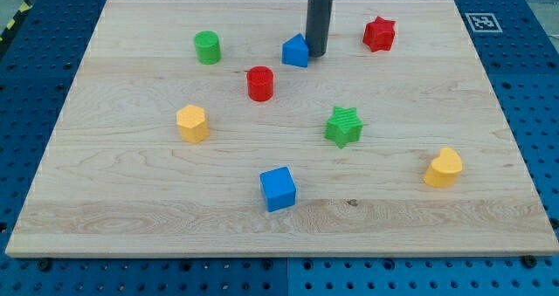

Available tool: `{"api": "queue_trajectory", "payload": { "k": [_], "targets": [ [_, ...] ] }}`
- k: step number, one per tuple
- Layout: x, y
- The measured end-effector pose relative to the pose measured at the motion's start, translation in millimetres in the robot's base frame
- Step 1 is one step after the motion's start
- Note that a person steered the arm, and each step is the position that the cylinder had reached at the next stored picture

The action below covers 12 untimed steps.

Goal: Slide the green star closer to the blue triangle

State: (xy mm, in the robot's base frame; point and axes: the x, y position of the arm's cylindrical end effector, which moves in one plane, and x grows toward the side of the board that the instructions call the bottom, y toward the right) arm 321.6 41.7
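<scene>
The green star (343, 127) lies right of the board's middle. The blue triangle (296, 51) lies near the view's top, up and to the left of the star. My tip (316, 53) comes down from the view's top and stands right against the blue triangle's right side. It is well above the green star in the view, apart from it.
A wooden board (131, 209) carries the blocks. A red star (379, 34) lies at top right, a green cylinder (208, 47) at top left, a red cylinder (260, 83) below the triangle, a yellow block (192, 123) at left, a blue cube (279, 189) at bottom, a yellow block (444, 168) at right.
</scene>
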Motion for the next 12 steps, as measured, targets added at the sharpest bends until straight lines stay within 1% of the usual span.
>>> {"api": "queue_trajectory", "payload": {
  "k": [2, 3, 4, 5, 6, 7, 9, 10, 11, 12],
  "targets": [
    [4.9, -42.8],
    [22.2, -33.4],
    [58.0, 21.3],
    [119.4, 48.0],
    [153.3, 48.0],
    [172.2, 49.5],
    [214.9, 85.2],
    [228.9, 67.8],
    [228.9, 33.0],
    [230.0, 18.3]
  ]
}}
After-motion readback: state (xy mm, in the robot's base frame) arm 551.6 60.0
